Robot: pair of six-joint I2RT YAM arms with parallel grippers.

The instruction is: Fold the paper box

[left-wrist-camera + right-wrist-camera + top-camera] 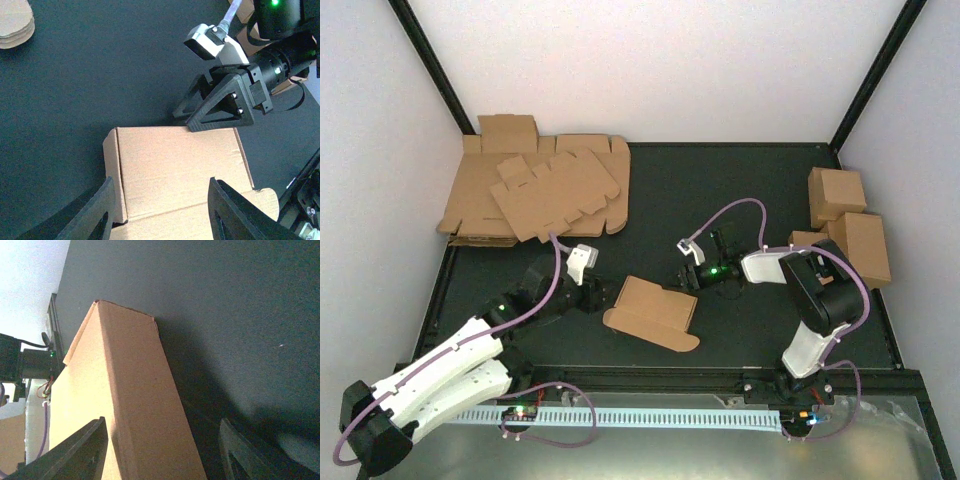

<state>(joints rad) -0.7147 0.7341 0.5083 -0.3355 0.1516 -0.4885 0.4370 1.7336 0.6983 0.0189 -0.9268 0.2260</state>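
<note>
Brown paper box (652,312) lay half-folded between left gripper (160,204) and right gripper (162,440), both spread apart, seemingly to steady it.

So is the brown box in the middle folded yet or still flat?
Partly folded: the paper box has a side bent up along a crease, but it is not closed.

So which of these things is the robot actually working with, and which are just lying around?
In the job:
- the paper box, partly folded, in the middle
- the left tool and the right tool, both open and close to it

Just lying about:
- the heap of flat cardboard sheets, back left
- the folded boxes, at the right edge
</note>
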